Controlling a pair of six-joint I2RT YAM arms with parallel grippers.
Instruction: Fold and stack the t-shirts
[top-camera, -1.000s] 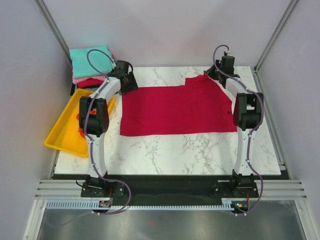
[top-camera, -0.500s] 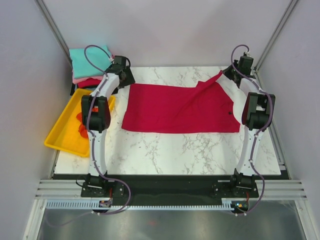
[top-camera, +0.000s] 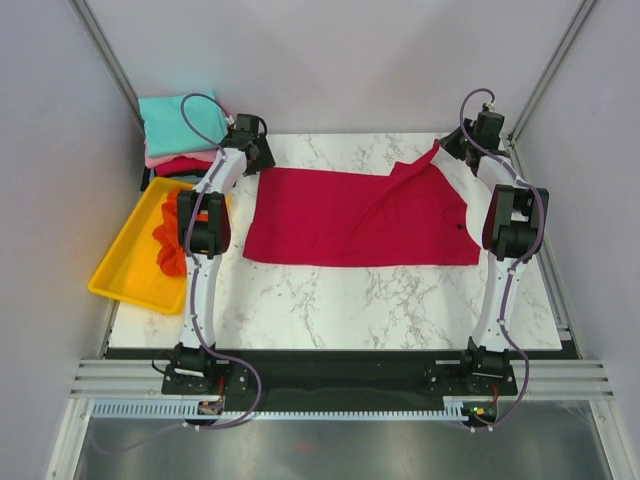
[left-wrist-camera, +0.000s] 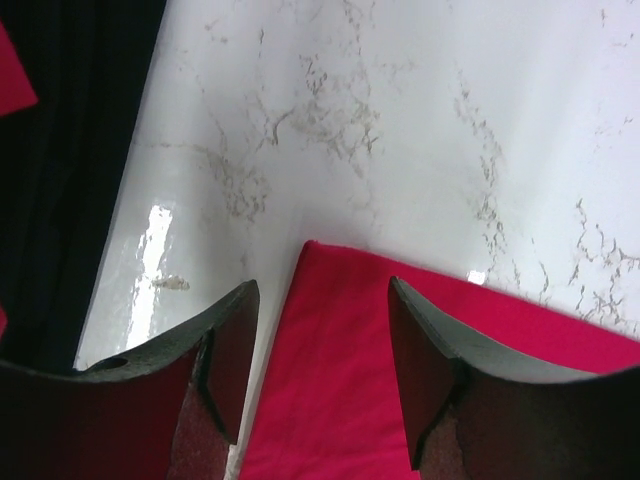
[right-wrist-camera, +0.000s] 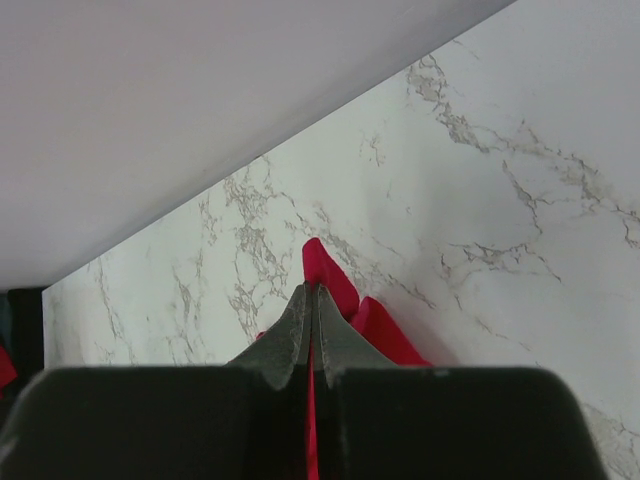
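Note:
A crimson red t-shirt (top-camera: 350, 220) lies spread across the marble table. Its far right corner (right-wrist-camera: 328, 275) is pinched and lifted by my right gripper (top-camera: 452, 150), whose jaws are pressed together on the cloth (right-wrist-camera: 312, 300). My left gripper (top-camera: 255, 158) hovers open over the shirt's far left corner (left-wrist-camera: 330, 340), one finger (left-wrist-camera: 225, 340) over bare marble, the other (left-wrist-camera: 430, 360) above the cloth. An orange t-shirt (top-camera: 168, 238) lies crumpled in the yellow tray (top-camera: 125, 270). A stack of folded t-shirts (top-camera: 180, 130), teal on top, then pink and red, sits at the back left.
Grey enclosure walls stand close behind and beside the table (top-camera: 380, 295). A black strip (left-wrist-camera: 70, 150) borders the table's left edge next to the stack.
My right gripper has pulled the shirt's far right corner to the right. My left gripper has shifted slightly back and down at the far left corner, its jaws narrowing a little.

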